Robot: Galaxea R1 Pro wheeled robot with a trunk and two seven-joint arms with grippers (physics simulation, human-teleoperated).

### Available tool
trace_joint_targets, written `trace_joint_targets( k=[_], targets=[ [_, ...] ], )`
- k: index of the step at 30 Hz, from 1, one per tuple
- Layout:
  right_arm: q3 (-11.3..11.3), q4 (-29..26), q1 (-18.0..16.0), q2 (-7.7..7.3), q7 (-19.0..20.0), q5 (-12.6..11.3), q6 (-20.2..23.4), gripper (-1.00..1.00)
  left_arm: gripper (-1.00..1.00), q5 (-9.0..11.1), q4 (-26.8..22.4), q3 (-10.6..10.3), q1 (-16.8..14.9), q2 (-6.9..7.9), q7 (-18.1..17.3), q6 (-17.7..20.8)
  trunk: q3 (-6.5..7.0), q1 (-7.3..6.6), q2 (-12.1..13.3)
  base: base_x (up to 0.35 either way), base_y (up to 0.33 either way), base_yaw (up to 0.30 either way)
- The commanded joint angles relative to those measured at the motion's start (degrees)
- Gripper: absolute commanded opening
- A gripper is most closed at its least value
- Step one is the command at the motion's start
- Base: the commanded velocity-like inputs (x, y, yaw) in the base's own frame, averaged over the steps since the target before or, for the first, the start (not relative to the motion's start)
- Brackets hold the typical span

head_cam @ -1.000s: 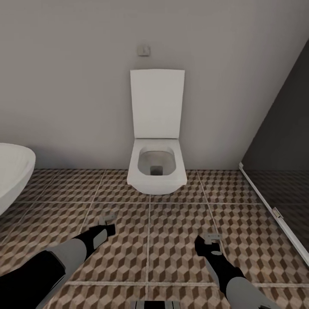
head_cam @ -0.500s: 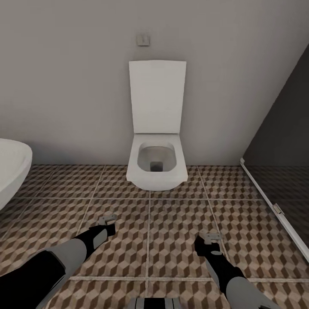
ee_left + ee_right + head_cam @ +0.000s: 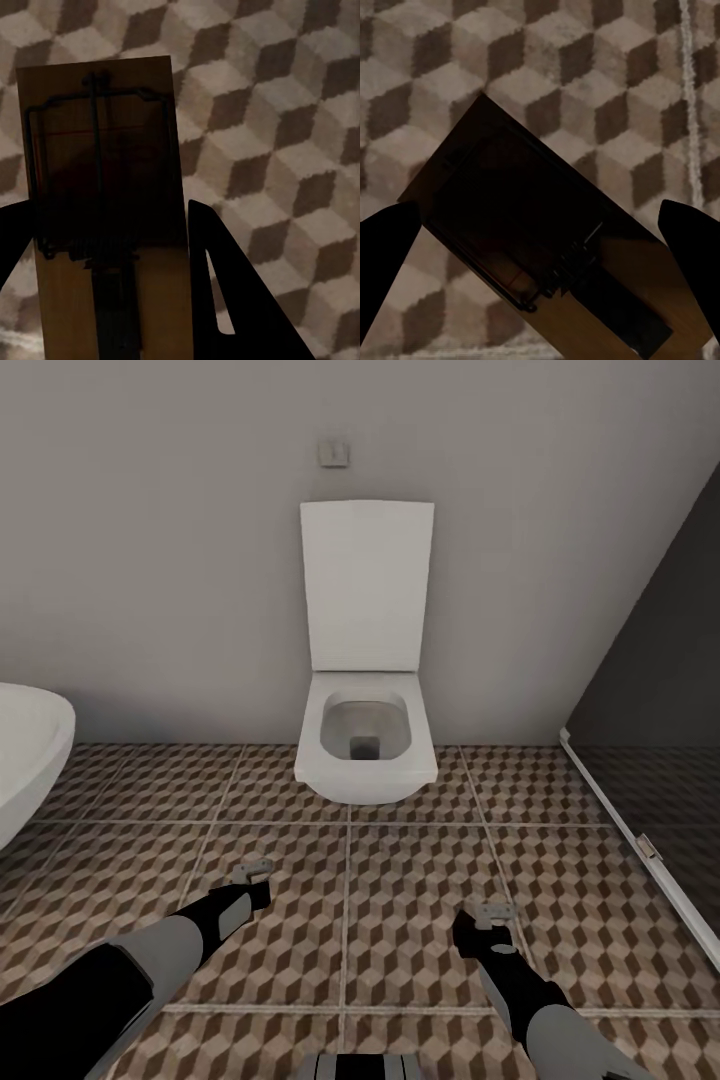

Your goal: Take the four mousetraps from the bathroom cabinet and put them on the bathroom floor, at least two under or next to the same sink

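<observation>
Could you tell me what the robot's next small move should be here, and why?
Probably keep the base still and move the left gripper toward the floor by the bathroom sink at left. Each gripper, left and right, seems to hold a mousetrap above the bathroom floor, with the sink's rim and a toilet nearby.

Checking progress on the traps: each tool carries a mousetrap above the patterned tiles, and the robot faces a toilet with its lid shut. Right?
Not quite: the toilet lid stands raised against the wall, as the head view shows. Each tool does carry a mousetrap above the tiles.
</observation>
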Motion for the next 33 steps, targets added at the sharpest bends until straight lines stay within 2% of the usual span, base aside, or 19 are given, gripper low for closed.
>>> trace_joint_targets(
  k=[1, 16, 18, 19, 20, 21, 22, 23, 26, 30, 33],
  targets=[
    [-0.2, -0.1, 0.0, 0.03, -0.1, 0.5, 0.4, -1.0, -1.0, 0.2, -0.1, -0.5, 0.0, 0.02, 0.3, 0.3, -0.04, -0.01, 0.0, 0.0, 0.0, 0.0],
    [-0.2, -0.1, 0.0, 0.07, -0.5, 0.8, 0.4, -1.0, -1.0, -0.4, 0.1, -0.6, 0.0, 0.14, -0.2, -0.5, -0.04, -0.01, 0.0, 0.0, 0.0, 0.0],
    [-0.2, -0.1, 0.0, 0.1, -0.6, 0.9, 0.4, -1.0, -1.0, -1.6, 0.1, -0.7, 0.0, 0.36, -0.3, -0.6, -0.04, -0.01, 0.0, 0.0, 0.0, 0.0],
    [-0.2, -0.1, 0.0, 0.11, -0.8, 0.9, 0.4, -1.0, -1.0, -2.9, 0.2, -0.7, 0.0, 0.56, -0.3, -0.7, -0.04, -0.01, 0.0, 0.0, 0.0, 0.0],
    [-0.2, -0.1, 0.0, 0.13, -1.1, 0.9, 0.4, -1.0, -1.0, -4.6, 0.2, -0.7, 0.1, 0.74, -0.3, -0.8, -0.04, -0.01, 0.0, 0.0, 0.0, 0.0],
    [-0.2, -0.1, 0.0, 0.21, -2.2, 1.1, 0.4, -1.0, -1.0, -7.4, 0.2, -0.7, 0.1, 0.9, -0.3, -2.4, -0.04, -0.01, 0.0, 0.0, 0.0, 0.0],
    [-0.2, -0.1, 0.0, 0.27, -2.6, 1.2, 0.4, -1.0, -1.0, -8.2, 0.2, -0.7, 0.1, 0.94, -0.3, -3.1, -0.04, -0.01, 0.0, 0.0, 0.0, 0.0],
    [-0.3, -0.1, 0.0, 0.64, -3.8, 1.9, 0.4, -1.0, -1.0, -9.8, 0.2, -0.7, 0.3, 1.0, -0.3, -5.4, -0.04, -0.01, 0.0, 0.0, 0.0, 0.0],
    [-0.3, -0.1, 0.0, 1.54, -4.8, 3.1, 0.5, -1.0, -1.0, -11.0, 0.3, -0.7, 0.9, 1.11, -0.3, -8.1, -0.04, -0.01, 0.0, 0.0, 0.0, 0.0],
    [-0.4, -0.1, 0.0, 2.08, -5.1, 3.8, 0.5, -1.0, -1.0, -11.3, 0.3, -0.7, 1.3, 1.43, -0.2, -10.9, -0.04, -0.01, 0.0, 0.0, 0.0, 0.0],
    [-0.4, -0.1, 0.0, 2.26, -5.2, 3.9, 0.5, -1.0, -1.0, -11.5, 0.6, -0.7, 1.9, 1.49, -0.2, -14.5, -0.04, -0.01, 0.0, 0.0, 0.0, 0.0]
  ],
)
